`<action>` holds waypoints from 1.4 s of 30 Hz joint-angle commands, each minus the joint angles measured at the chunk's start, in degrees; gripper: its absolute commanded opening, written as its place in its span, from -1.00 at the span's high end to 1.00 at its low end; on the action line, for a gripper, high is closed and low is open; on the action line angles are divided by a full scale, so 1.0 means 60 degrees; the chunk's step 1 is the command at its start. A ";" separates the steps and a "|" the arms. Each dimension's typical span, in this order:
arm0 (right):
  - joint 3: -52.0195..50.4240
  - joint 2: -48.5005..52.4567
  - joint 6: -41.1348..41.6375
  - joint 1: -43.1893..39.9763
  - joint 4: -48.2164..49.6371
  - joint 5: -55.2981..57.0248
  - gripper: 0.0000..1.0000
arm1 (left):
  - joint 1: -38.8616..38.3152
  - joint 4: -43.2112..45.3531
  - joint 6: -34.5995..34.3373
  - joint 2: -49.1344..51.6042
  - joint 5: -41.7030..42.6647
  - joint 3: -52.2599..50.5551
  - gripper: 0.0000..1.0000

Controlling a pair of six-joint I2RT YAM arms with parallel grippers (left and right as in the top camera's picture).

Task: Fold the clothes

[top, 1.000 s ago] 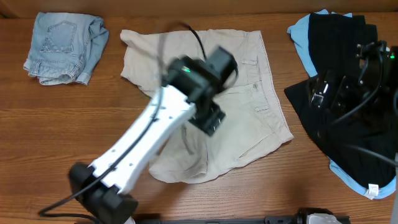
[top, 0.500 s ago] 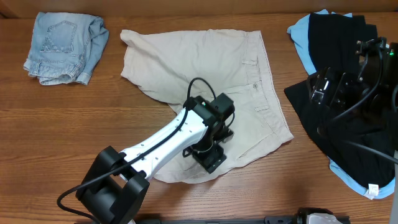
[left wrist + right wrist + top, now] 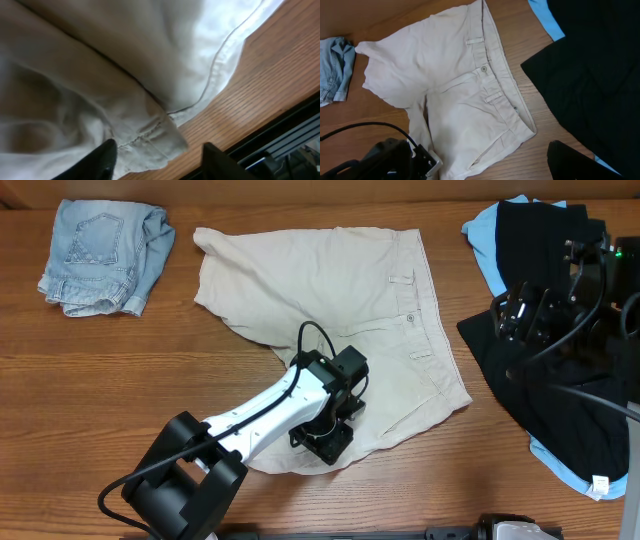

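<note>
The beige khaki shorts [image 3: 340, 300] lie spread flat mid-table, waistband to the right, and also show in the right wrist view [image 3: 465, 85]. My left gripper [image 3: 325, 442] is low over their near hem, open, with the hem's edge [image 3: 155, 140] between its fingers [image 3: 160, 162]. My right gripper [image 3: 515, 320] hangs open and empty above the black garments [image 3: 560, 370], which lie on a sky-blue garment [image 3: 485, 240]. Both of its fingers [image 3: 575, 160] show in the right wrist view. Faded denim shorts [image 3: 105, 255] lie folded at the far left.
The wooden table's front edge [image 3: 280, 135] lies just past the shorts' hem. A white tag [image 3: 600, 483] shows on the blue garment at the lower right. The left arm's cable [image 3: 305, 345] loops over the shorts.
My left arm has swung from the shorts' middle towards the front and come down onto the near hem. My right gripper has shifted slightly over the black garments.
</note>
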 commanded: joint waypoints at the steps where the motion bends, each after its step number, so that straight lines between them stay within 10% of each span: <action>1: 0.0000 -0.0044 0.0007 0.0000 0.0047 -0.0051 -0.81 | -0.0084 0.0259 -0.0244 -0.0040 -0.0120 -0.0357 0.02; 7: 0.0000 -0.0044 0.0007 0.0000 0.0040 -0.0051 -0.80 | -0.0084 0.0765 -0.0933 -0.0040 -0.0860 -0.0539 0.40; 10: 0.0000 -0.0044 0.0007 0.0000 0.0036 -0.0051 -0.79 | -0.0076 0.0820 -0.0947 -0.0040 -0.0863 -0.0535 0.92; 30: -0.0004 -0.0036 0.0004 0.0000 0.0033 -0.0087 -0.80 | 0.4936 -0.2433 -0.2612 -0.0051 -0.3428 0.2616 0.91; 42: -0.0004 0.0871 -0.0040 0.0000 0.0007 -0.0087 -0.80 | 0.8306 -0.0357 -0.2557 -0.0051 -0.3858 0.2597 0.74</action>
